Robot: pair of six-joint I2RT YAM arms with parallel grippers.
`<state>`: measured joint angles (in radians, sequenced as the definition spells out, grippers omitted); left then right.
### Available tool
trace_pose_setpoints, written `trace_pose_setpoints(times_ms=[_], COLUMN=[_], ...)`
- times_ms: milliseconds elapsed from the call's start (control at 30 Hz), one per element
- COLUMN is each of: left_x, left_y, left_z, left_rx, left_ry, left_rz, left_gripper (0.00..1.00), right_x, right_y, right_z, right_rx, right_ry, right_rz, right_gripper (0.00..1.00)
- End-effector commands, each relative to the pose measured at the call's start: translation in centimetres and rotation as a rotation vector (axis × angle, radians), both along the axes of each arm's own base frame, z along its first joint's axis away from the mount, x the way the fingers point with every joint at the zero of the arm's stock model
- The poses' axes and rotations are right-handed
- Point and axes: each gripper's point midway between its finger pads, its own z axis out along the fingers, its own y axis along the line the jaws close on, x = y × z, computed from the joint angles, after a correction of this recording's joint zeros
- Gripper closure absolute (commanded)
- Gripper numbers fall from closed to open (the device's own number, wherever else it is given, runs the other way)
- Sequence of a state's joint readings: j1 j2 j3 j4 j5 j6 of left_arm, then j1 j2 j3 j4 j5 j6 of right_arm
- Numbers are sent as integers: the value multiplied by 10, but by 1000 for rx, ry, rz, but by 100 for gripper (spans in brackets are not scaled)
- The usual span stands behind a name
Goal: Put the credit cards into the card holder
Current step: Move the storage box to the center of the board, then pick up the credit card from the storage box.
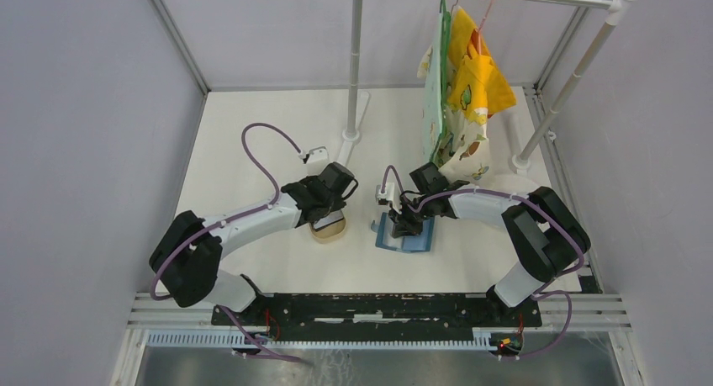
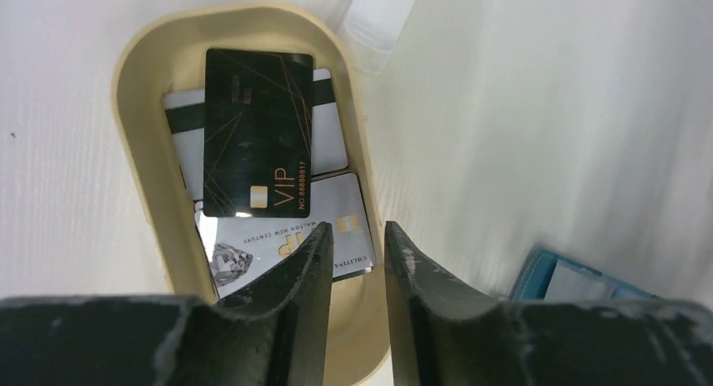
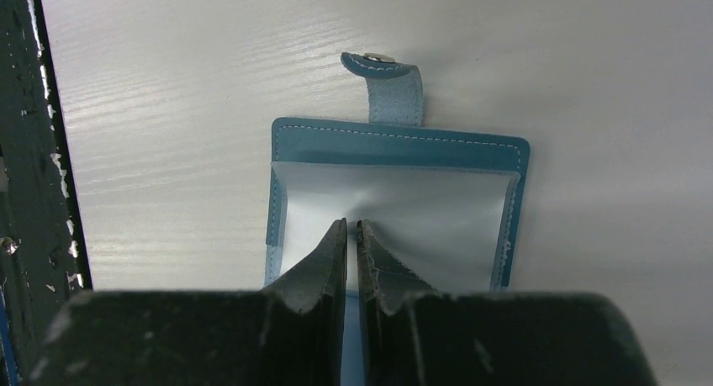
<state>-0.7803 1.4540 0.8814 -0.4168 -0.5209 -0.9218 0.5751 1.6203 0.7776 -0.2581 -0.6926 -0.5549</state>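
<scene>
The credit cards lie stacked in a tan oval tray (image 2: 134, 150): a black VIP card (image 2: 256, 134) on top, white cards (image 2: 244, 251) under it. My left gripper (image 2: 357, 230) hangs low over the tray's near right end, its jaws a narrow gap apart. One finger is over a white card, the other outside the tray wall. From above, the left gripper (image 1: 330, 211) covers most of the tray (image 1: 328, 231). The teal card holder (image 3: 395, 142) lies open, strap (image 3: 382, 75) pointing left. My right gripper (image 3: 351, 224) is shut on its near leaf, blue showing between the jaws. From above, the right gripper (image 1: 404, 222) sits on the card holder (image 1: 420, 241).
A clothes rack stands at the back, one foot (image 1: 351, 135) just behind the tray, with colourful cloths (image 1: 458, 75) hanging above the right arm. A small white cable mount sits on the left gripper. A black rail (image 1: 378, 306) runs along the near edge.
</scene>
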Motion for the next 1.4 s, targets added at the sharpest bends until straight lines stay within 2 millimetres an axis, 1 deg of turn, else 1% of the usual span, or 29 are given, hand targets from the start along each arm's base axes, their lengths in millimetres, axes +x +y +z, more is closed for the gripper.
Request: trace_pose_setpoints(times_ms=[0,67,133,200,233,300,367,467,567,700,900,967,1100,1267,1367], left_x=[16,15,10,6,5,5,8,13,15,18,20,21,21,23,23], left_y=[-13,9,26,35,37,41,43,36,30,24,26,30,37,44,47], left_z=[33,28,23,18,16,13,10,3,-7,-21,-31,-33,-35,-30,-29], left_rx=[52,209,309,333,332,334,342,353,364,370,405,425,460,490,509], left_ry=[-86,-49,-25,-14,-11,-10,-3,8,27,51,70,72,78,73,78], left_rz=[-159,-173,-178,-183,-190,-201,-225,-286,-329,-358,-349,-336,-316,-287,-277], left_gripper=[61,56,47,39,37,38,42,47,47,45,47,50,50,54,55], right_x=[10,10,10,9,9,9,9,8,8,8,8,8,8,8,7], right_y=[7,7,8,8,8,8,8,8,8,8,7,7,7,7,7], right_z=[14,14,15,14,14,14,15,14,14,14,12,12,11,11,11], right_rx=[36,38,40,40,39,39,42,41,40,39,36,35,33,32,32], right_ry=[-36,-37,-37,-33,-32,-32,-31,-29,-31,-29,-25,-24,-23,-21,-21], right_rz=[14,14,16,17,18,20,21,21,21,21,21,22,22,20,21], right_gripper=[86,86,86,86,86,86,86,86,86,86,86,86,86,86,86])
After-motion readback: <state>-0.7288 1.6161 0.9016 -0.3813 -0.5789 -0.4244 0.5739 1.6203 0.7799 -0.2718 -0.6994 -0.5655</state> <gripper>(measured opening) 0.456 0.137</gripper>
